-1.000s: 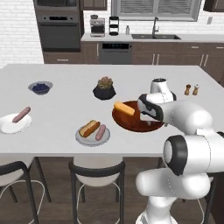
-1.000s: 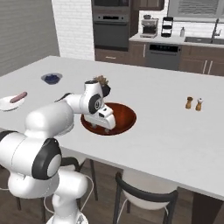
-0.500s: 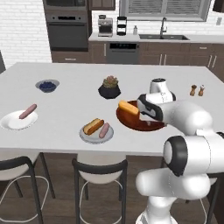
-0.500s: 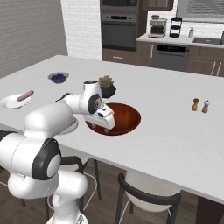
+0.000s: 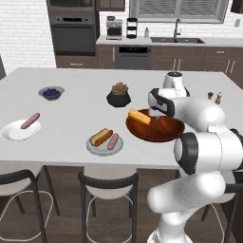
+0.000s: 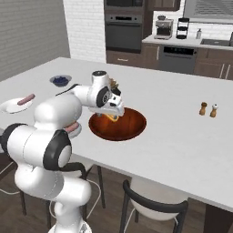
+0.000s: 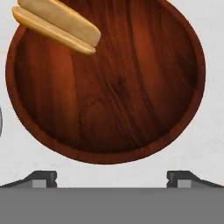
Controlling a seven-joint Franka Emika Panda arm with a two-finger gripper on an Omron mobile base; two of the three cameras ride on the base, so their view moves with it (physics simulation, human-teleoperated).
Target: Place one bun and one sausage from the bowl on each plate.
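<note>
Seen from the left base, the nearest thing on the white surface (image 5: 71, 128) was the grey plate (image 5: 96, 148), flat and low, carrying one bun (image 5: 99, 136) and one sausage (image 5: 113, 141) side by side. The bun was oblong and golden-tan with an orange-brown top; the sausage was a thinner, smooth pinkish-brown cylinder with rounded ends. At about 3 o'clock from this plate sat the bowl (image 5: 161, 134), wide, shallow and reddish-brown with a wood grain plain in the hand view (image 7: 131, 87). One loose bun (image 5: 139, 116) lay inside it against the rim; in the hand view that bun (image 7: 57, 24) sat at roughly 11 o'clock in the bowl, pale along its side.

The claw (image 7: 112, 177) hung over the bowl's near edge with its two dark tips spread wide apart and nothing between them.

Out at 9 o'clock from the grey plate was the glossy white plate (image 5: 12, 133) with a raised rim, bearing one sausage (image 5: 30, 120) alone. So two buns, two sausages, two plates and one bowl could be counted.

Farther back stood a dark pot with a succulent (image 5: 118, 96), at 12 o'clock from the grey plate, and a small grey bowl of blueberries (image 5: 51, 92) toward 10 o'clock. At 2 o'clock from the bowl were two small shakers (image 5: 214, 97). No writing was readable anywhere.
</note>
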